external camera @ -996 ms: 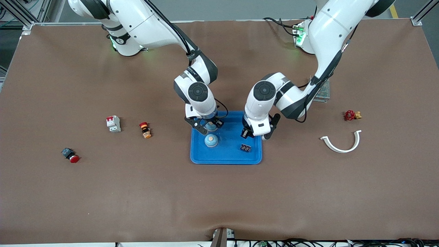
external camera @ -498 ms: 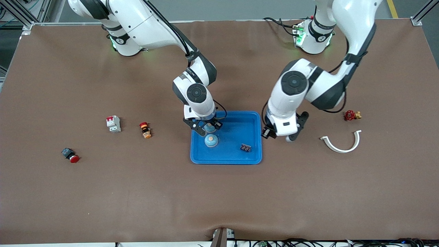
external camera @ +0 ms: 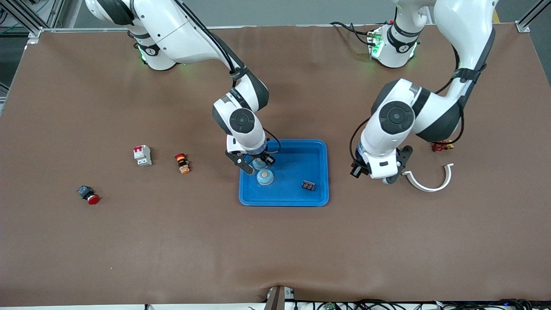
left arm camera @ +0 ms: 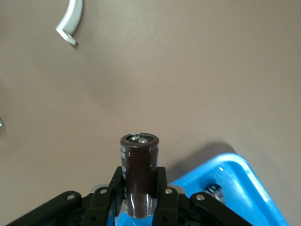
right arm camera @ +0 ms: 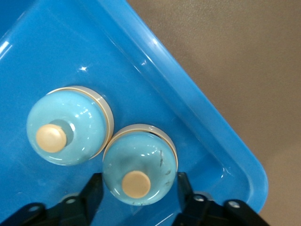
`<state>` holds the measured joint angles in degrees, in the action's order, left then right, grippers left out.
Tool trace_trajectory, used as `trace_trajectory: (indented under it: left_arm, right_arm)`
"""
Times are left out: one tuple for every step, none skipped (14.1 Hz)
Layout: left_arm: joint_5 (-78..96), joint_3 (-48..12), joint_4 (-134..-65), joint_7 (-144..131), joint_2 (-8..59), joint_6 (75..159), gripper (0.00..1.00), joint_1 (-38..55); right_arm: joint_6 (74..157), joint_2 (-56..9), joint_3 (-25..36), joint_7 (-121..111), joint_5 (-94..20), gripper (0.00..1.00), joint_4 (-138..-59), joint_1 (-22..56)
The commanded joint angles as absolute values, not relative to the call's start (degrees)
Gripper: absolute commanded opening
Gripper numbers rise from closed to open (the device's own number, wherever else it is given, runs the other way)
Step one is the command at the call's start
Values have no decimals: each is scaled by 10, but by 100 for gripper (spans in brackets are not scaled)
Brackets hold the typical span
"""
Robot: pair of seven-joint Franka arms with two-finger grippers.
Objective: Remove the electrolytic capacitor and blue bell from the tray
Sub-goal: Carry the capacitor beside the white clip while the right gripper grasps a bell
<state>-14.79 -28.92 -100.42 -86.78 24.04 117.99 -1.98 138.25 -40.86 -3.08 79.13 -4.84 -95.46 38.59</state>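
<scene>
Tray [external camera: 316,148] sits mid-table in the front view; the left gripper [external camera: 379,174] hangs over bare table beside it, the right gripper [external camera: 257,163] low inside it. Left wrist view: jaws clamp the electrolytic capacitor [left arm camera: 139,174] upright. Right wrist view: parted fingers [right arm camera: 91,190] straddle one blue bell [right arm camera: 139,164] that touches its twin [right arm camera: 69,125]; closing could nudge that one.
</scene>
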Motion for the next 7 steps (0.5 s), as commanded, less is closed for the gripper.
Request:
trace_trajectory:
  left_arm:
    - [-136,-297,-1010,-833,234,1159,0,-49]
    - [-135,-296,-1011,-820,235,1154,0,-59]
    - [-135,-296,-1012,-803,236,1151,0,-71]
    - [-135,-296,-1020,-786,238,1151,0,-88]
    - [-135,-296,-1027,-769,239,1151,0,-97]
    - [-135,-296,-1031,-752,242,1151,0,-111]
    - [-135,-296,-1037,-732,242,1151,0,-130]
  right_arm:
    - [1381,-415,-34,799,-47,85,-945,382]
    - [1381,-415,-34,799,-47,94,-945,382]
    - [1380,-415,-34,799,-47,97,-945,381]
    - [1381,-416,-34,799,-47,98,-945,381]
    - [1381,-416,-34,799,-47,98,-946,381]
    - [1380,-416,-33,799,-46,98,-946,381]
    - [1380,-416,-33,798,-46,97,-946,381]
